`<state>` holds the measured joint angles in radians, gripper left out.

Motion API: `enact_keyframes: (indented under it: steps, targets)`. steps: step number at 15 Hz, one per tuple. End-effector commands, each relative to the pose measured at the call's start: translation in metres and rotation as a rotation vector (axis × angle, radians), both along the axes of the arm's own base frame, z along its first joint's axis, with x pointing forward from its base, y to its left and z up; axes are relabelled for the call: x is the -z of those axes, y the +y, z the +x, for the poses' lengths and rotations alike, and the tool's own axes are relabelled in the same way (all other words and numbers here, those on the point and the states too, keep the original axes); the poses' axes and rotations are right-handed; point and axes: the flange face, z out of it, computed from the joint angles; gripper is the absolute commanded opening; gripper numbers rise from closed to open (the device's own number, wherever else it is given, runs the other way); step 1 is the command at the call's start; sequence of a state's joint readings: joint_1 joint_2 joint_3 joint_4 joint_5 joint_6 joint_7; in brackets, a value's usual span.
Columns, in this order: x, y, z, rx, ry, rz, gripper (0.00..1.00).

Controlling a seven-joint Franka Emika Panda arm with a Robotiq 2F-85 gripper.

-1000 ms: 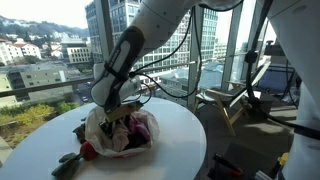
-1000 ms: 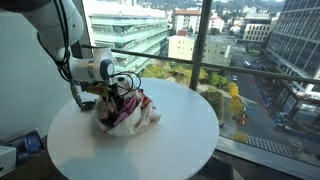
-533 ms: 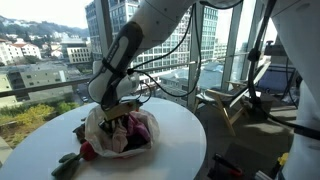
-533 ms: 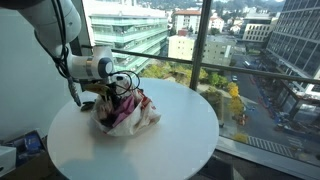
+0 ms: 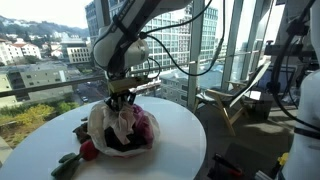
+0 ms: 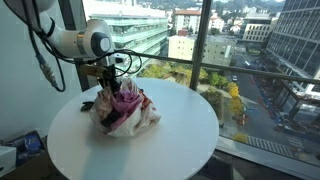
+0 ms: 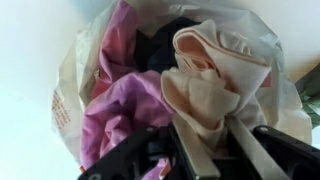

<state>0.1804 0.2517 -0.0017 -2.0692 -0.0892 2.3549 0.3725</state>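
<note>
The gripper (image 7: 205, 145) is clamping its fingers on the crumpled pale peach cloth (image 7: 205, 70) just above the translucent white plastic bag (image 5: 97, 128) on the round white table (image 5: 180, 135); a slow, straight lift seems wisest, avoiding dragging the bag.

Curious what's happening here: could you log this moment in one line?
gripper: shut on pale pink cloth | position: above plastic bag | surface: round table

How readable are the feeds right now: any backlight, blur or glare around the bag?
In both exterior views, daylight from the windows backlights the scene and leaves the tool dark, though the plastic bag is readable. The wrist view is soft and blurred, with the white table washed out, yet the pale pink cloth between the fingers shows clearly.
</note>
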Motion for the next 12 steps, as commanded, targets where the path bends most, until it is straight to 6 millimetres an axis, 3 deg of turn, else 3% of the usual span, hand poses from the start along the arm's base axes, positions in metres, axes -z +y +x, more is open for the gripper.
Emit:
enact_keyframes:
  steps: [1,4,6,9,12]
  targets:
    - [-0.079,-0.027,-0.032,0.025,-0.024,-0.021,0.07]
    - [-0.143,-0.060,-0.046,0.104,-0.088,-0.049,0.07]
    - [-0.181,-0.099,-0.053,0.198,-0.114,-0.095,0.07]
    - [-0.195,-0.168,-0.065,0.363,-0.099,-0.165,0.07]
    - [-0.180,-0.227,-0.079,0.519,-0.041,-0.214,0.07]
